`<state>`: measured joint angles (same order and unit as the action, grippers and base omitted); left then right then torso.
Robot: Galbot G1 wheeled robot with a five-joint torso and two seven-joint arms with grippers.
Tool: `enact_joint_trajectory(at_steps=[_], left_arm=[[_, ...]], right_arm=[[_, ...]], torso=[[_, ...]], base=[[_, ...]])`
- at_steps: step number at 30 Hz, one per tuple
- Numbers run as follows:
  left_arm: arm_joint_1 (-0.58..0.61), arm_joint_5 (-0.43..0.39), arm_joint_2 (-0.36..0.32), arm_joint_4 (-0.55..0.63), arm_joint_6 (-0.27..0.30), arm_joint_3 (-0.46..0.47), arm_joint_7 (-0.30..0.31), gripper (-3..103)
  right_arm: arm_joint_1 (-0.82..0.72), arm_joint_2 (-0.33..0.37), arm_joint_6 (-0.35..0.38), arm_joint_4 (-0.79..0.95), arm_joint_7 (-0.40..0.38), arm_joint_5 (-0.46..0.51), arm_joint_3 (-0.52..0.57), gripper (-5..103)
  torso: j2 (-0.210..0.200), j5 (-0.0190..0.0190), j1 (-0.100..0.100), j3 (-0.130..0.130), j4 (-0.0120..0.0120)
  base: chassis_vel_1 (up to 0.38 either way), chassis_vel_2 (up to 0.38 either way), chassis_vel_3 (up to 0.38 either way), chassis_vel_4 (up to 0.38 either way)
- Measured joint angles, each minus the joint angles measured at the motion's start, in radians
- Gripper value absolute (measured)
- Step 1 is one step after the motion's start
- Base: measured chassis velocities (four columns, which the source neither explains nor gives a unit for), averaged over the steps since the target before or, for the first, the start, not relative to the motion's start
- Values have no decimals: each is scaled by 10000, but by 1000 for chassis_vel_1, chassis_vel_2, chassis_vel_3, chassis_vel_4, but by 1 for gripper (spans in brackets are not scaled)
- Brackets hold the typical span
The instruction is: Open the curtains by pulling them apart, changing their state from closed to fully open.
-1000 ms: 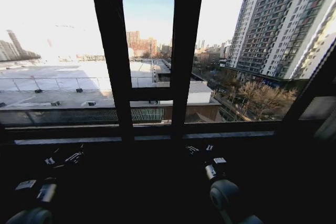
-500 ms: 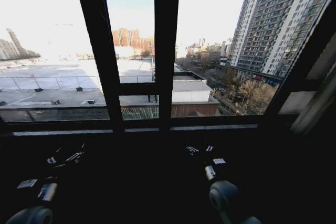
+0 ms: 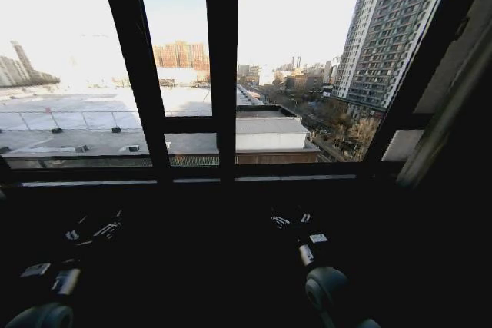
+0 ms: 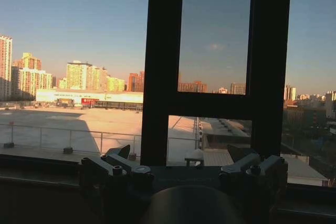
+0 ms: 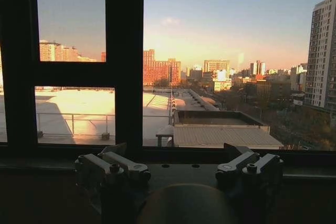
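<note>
both hands, left hand (image 4: 184, 169) and right hand (image 5: 178, 169), hung wide open and empty below the window frame (image 3: 219, 74) (task seemingly finished), a curtain (image 3: 450, 105) gathered at its right.

The window frame (image 3: 219, 74) looks like dark, matt, smooth metal. The left gripper (image 4: 184, 169) and right gripper (image 5: 178, 167) show dull grey metal finger blocks with screws; each wrist housing is matt black.

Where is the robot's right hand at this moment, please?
In the head view, the right hand sits low and right of centre, just below the window sill. It is open, empty and facing the glass.
</note>
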<state>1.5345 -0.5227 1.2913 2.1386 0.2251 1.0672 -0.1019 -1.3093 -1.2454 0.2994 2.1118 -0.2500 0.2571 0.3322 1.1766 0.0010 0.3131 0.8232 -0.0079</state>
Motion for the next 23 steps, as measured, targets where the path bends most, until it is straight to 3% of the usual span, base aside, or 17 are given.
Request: enact_joint_trajectory(at_steps=[5,23], left_arm=[[-27,12,-6,-105,0,-41,-6,100],[-60,-66,-139,-316,-104,64,-12,100]], right_arm=[[-70,-32,-31,-17,75,-153,-1,100],[-93,-91,-5,-73,99,-457,-71,100]], torso=[[-6,-16,9,4,4],[-7,-6,7,4,2]], base=[[17,-28,-13,8],[35,38,-29,-44]])
